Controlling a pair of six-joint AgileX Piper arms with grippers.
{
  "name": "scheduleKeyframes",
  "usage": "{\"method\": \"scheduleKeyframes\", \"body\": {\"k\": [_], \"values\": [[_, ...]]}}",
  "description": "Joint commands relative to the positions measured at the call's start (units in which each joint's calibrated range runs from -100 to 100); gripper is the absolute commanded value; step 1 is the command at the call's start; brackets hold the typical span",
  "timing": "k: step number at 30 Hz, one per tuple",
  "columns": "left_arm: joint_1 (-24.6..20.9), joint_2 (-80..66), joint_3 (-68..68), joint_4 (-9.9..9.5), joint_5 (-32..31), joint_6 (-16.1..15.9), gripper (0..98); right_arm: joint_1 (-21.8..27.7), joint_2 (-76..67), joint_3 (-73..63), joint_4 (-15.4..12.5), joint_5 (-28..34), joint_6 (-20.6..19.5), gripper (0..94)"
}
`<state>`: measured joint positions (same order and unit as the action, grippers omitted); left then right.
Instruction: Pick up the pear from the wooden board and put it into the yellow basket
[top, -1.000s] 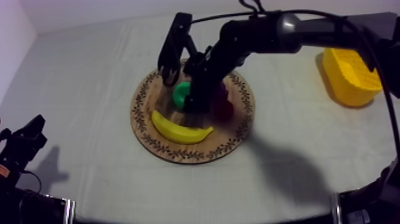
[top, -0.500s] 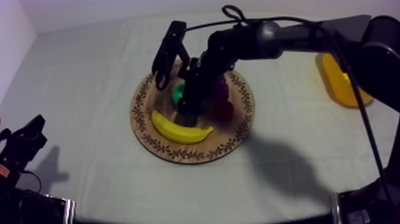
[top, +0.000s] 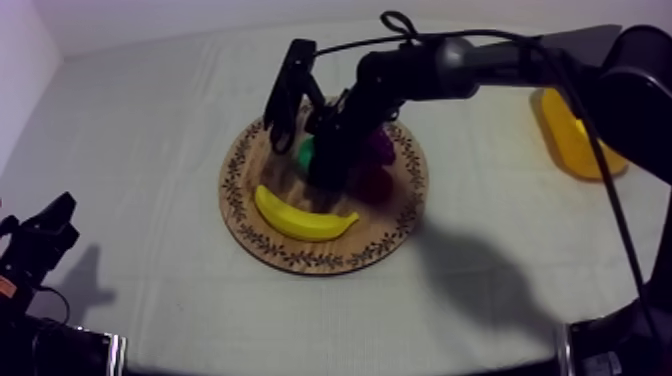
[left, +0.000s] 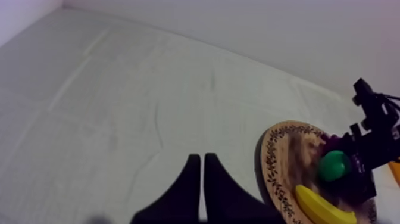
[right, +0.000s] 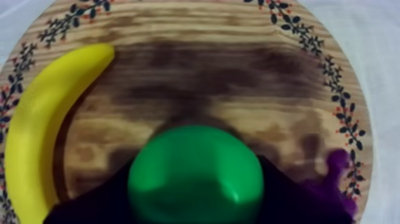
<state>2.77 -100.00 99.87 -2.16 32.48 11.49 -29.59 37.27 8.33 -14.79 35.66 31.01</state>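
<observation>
pear (top: 305, 152), green, sits over the middle of the round wooden board (top: 243, 165), just above centre of the top view, partly covered by the right arm reaching in from the upper right. right end effector (top: 318, 166) is clamped on the pear: in the right wrist view its black fingers (right: 288, 195) press against both sides of the fruit. whether the pear rests on the board or is raised off it cannot be told. banana (top: 300, 218) lies on the board's lower part, apart from the pear; bunch of grapes (top: 381, 147) lies just right of the arm, on the board. yellow basket (top: 566, 132) stands at the upper right of the top view, well apart from the board. left end effector (left: 200, 179) is low at the lower left, fingers together in a narrow wedge over bare tabletop (top: 150, 120).
</observation>
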Motion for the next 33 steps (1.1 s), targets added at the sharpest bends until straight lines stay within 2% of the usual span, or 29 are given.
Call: {"method": "scheduleKeyframes", "body": {"k": [1,7,13,18,24,29,33], "values": [[0.0,0.0,0.0,-0.02,0.0,0.0,0.1,0.3,-2.6,0.5,-1.3,0.4,0.9,32.8],[0.0,0.0,0.0,-0.02,0.0,0.0,0.1,2.9,-13.5,0.1,-4.1,2.4,0.7,33.5],[0.0,0.0,0.0,-0.02,0.0,0.0,0.1,8.7,-26.8,-4.2,-1.5,1.9,-6.9,33.4],[0.0,0.0,0.0,-0.02,0.0,0.0,0.1,15.8,-34.4,-11.4,2.7,4.4,-14.5,33.7],[0.0,0.0,0.0,-0.02,0.0,0.0,0.1,23.5,-39.8,-17.0,10.0,7.7,-22.1,33.1],[0.0,0.0,0.0,-0.02,0.0,0.0,0.1,29.1,-42.1,-14.3,15.7,7.9,-26.2,32.4],[0.0,0.0,0.0,-0.02,0.0,0.0,0.1,32.7,-41.6,-8.6,19.2,7.4,-28.2,32.2]]}}
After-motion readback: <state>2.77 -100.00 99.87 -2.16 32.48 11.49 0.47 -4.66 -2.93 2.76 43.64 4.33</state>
